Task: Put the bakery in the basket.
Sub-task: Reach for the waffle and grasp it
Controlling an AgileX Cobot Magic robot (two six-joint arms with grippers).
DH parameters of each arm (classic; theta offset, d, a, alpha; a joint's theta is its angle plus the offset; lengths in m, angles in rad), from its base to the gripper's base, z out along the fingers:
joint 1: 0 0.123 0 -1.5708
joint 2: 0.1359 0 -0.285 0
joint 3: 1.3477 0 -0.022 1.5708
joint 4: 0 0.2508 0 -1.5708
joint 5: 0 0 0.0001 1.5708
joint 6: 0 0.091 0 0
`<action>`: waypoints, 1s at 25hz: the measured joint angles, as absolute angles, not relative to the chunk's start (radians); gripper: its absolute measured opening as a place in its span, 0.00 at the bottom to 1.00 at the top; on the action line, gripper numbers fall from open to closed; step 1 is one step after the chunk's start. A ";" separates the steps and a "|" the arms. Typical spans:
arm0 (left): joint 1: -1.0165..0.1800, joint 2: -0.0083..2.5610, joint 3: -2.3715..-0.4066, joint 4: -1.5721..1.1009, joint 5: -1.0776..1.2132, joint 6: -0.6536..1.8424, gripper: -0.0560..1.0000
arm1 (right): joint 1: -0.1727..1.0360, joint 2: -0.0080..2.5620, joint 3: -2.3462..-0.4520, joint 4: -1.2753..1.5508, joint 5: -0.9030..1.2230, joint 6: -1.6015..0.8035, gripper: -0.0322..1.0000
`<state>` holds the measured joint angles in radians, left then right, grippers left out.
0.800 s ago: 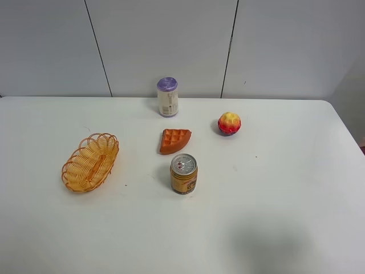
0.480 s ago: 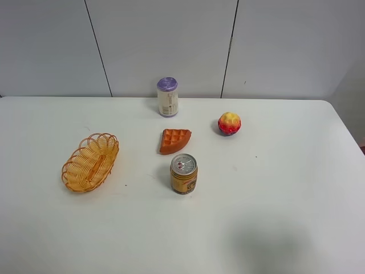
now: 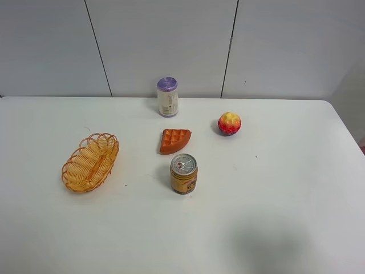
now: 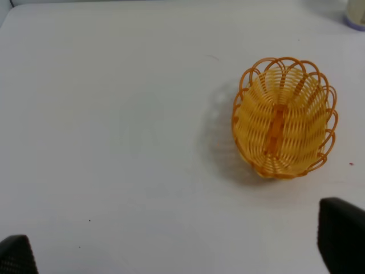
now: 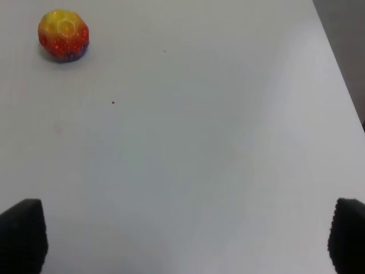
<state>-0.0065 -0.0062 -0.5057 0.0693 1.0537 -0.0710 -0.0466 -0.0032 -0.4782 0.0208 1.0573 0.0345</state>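
The bakery [image 3: 174, 140], an orange-brown waffle wedge with square dents, lies on the white table near its middle. The oval orange woven basket [image 3: 90, 161] stands empty at the left; it also shows in the left wrist view [image 4: 283, 124]. Neither arm shows in the exterior high view. My left gripper [image 4: 181, 245] is open, with its fingertips [image 4: 342, 240] wide apart above bare table beside the basket. My right gripper [image 5: 185, 240] is open and empty, its fingertips [image 5: 23, 234] wide apart over bare table. The bakery is out of both wrist views.
A gold drink can [image 3: 183, 173] stands just in front of the bakery. A white canister with a purple lid [image 3: 167, 97] stands behind it. A red-yellow cupcake with a blue base [image 3: 229, 123] sits to the right, also in the right wrist view [image 5: 63, 35]. The table's right edge [image 5: 336, 63] is close.
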 joint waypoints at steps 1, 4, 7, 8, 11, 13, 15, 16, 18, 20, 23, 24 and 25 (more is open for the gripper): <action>-0.007 -0.006 -0.506 0.069 1.054 -0.071 0.99 | -0.047 -0.003 -0.478 0.021 1.057 0.034 0.99; -0.007 -0.006 -0.507 0.078 1.051 -0.074 0.99 | -0.047 -0.003 -0.478 0.021 1.057 0.034 0.99; -0.007 0.019 -0.540 0.088 0.971 -0.076 0.99 | -0.047 -0.003 -0.478 0.021 1.057 0.034 0.99; -0.007 0.039 -0.558 0.085 0.912 -0.076 0.99 | -0.047 -0.003 -0.478 0.021 1.057 0.034 0.99; -0.007 0.163 -0.615 0.055 0.735 -0.078 0.99 | -0.047 -0.003 -0.478 0.021 1.057 0.034 0.99; -0.007 0.295 -0.653 0.037 0.677 -0.078 0.99 | -0.047 -0.003 -0.478 0.021 1.057 0.034 0.99; -0.014 0.436 -0.694 0.022 0.632 -0.078 0.99 | -0.047 -0.003 -0.478 0.021 1.057 0.034 0.99; -0.029 0.514 -0.711 0.013 0.607 -0.079 0.99 | -0.047 -0.003 -0.478 0.021 1.057 0.034 0.99; -0.077 0.657 -0.751 0.008 0.547 -0.079 0.99 | -0.047 -0.003 -0.478 0.021 1.057 0.034 0.99; -0.163 0.806 -0.786 0.007 0.491 -0.078 0.99 | -0.047 -0.003 -0.478 0.021 1.057 0.034 0.99; -0.320 1.012 -0.857 0.017 0.439 -0.069 0.99 | -0.047 -0.003 -0.478 0.021 1.057 0.034 0.99; -0.376 1.085 -0.879 0.022 0.433 -0.067 0.99 | -0.047 -0.003 -0.478 0.021 1.057 0.034 0.99; -0.421 1.145 -0.913 0.028 0.431 -0.066 0.99 | -0.047 -0.003 -0.478 0.021 1.057 0.034 0.99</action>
<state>-0.4206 1.1449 -0.9128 0.0284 0.4315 -0.0660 -0.0466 -0.0032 -0.4782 0.0208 1.0573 0.0345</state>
